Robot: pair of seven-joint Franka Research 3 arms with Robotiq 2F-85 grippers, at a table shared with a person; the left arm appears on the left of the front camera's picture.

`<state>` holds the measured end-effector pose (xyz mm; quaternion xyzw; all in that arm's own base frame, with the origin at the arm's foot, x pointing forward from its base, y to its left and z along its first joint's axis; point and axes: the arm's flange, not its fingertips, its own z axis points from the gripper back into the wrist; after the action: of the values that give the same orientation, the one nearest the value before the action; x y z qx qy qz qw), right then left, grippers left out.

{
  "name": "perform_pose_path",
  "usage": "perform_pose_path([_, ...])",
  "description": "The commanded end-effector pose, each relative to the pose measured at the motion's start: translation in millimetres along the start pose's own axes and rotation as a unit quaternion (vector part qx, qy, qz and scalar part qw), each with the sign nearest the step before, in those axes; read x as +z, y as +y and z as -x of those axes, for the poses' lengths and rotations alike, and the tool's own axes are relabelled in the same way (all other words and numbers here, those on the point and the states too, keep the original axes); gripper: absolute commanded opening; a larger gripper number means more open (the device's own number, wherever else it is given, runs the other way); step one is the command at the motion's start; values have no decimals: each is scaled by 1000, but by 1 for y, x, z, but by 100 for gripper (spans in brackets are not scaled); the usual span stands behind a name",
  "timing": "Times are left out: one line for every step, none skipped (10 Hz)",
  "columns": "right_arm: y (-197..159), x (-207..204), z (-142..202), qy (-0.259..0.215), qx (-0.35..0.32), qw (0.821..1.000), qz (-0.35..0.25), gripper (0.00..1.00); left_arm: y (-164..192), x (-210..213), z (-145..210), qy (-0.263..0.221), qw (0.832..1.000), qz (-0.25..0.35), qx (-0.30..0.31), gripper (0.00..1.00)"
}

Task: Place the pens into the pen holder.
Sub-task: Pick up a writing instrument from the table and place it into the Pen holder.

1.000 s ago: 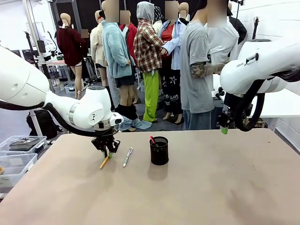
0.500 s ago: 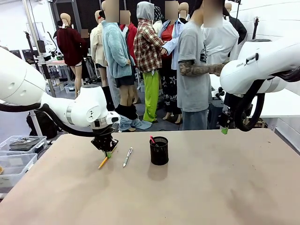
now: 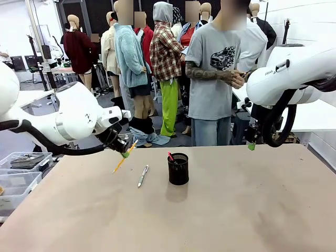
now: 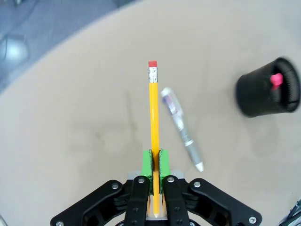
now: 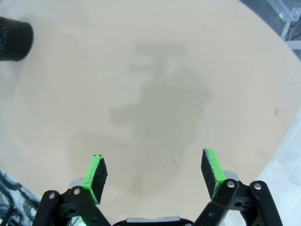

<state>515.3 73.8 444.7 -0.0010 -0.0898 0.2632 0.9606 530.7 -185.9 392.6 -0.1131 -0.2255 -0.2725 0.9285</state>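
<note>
left gripper (image 4: pixel 154 157) clamped on yellow pencil (image 4: pixel 153 113), held in the air above the desk (image 3: pixel 236 210).
silver pen (image 3: pixel 143 176) lies flat on desk left of the black mesh pen holder (image 3: pixel 178 170); red-ended dark pen (image 3: pixel 170 156) stands inside it. right gripper (image 5: pixel 155 172) wide open, empty.

Place: robotics lab | Evidence: white robot arms (image 3: pixel 73 123) at a table (image 3: pixel 236 210); plastic bins (image 3: pixel 18 184) of parts beside it

Nothing readable; the small lettering on the right arm (image 3: pixel 294 71) is too blurred.
</note>
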Motion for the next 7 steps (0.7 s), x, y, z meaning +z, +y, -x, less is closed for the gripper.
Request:
perform_pose_path([-1, -2, -1, -4, -3, 1000, -3, 100, 6, 5, 27, -98, 983, 138, -66, 0])
perform_pose_path([-1, -2, -1, -4, -3, 1000, -3, 100, -1, 5, 26, -132, 975, 165, -71, 0])
perform_pose_path([-1, -2, -1, -4, -3, 1000, -3, 100, -7, 6, 25, -156, 962, 206, -84, 0])
perform_pose_path([-1, -2, -1, -4, -3, 1000, -3, 100, -15, 7, 23, -181, 951, 229, -98, 0])
perform_pose_path([-1, -2, -1, -4, -3, 1000, -3, 100, -23, 10, 22, -201, 943, 244, -106, 0])
perform_pose_path([-1, -2, -1, -4, -3, 1000, -3, 100, -31, 11, 23, -230, 928, 268, -119, 0])
perform_pose_path([-1, -2, -1, -4, -3, 1000, -3, 100, -40, 9, 23, -263, 916, 279, -123, 0])
